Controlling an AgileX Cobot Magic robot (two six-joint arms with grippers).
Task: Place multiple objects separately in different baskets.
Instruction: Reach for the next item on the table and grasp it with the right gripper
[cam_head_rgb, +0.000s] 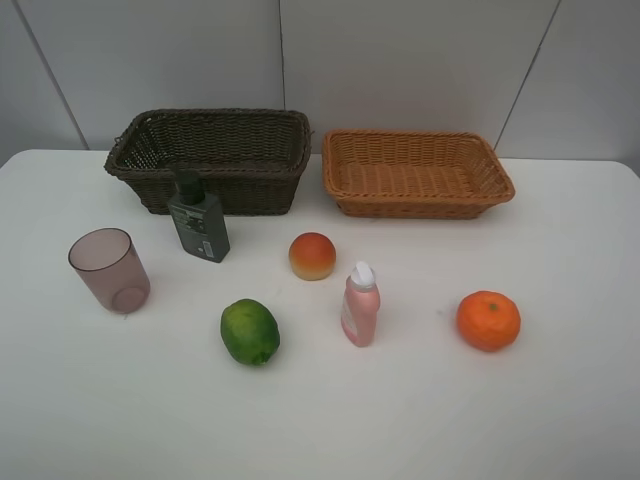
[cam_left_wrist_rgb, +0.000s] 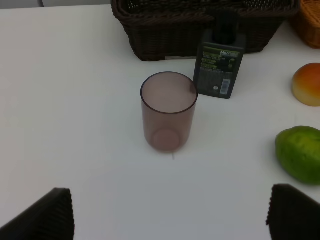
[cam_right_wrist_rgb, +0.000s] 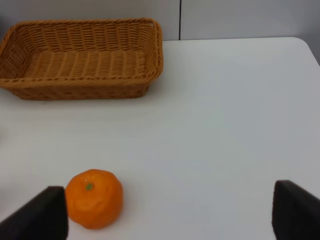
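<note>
Two grippers, spread and empty: left gripper (cam_left_wrist_rgb: 172, 212) squarely faces the upright cup (cam_left_wrist_rgb: 168, 112) by the tabletop's (cam_head_rgb: 560, 400) left edge; right gripper (cam_right_wrist_rgb: 168, 212) nearer the orange (cam_right_wrist_rgb: 94, 198).

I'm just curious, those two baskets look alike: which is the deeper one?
The dark brown basket on the left; its walls rise higher than those of the shallow orange-tan basket beside it.

Flat white tabletop (cam_head_rgb: 560, 420) fills lower two thirds of frame. Pale grey panelled wall (cam_head_rgb: 400, 60) across top, thin dark seams between panels.
</note>
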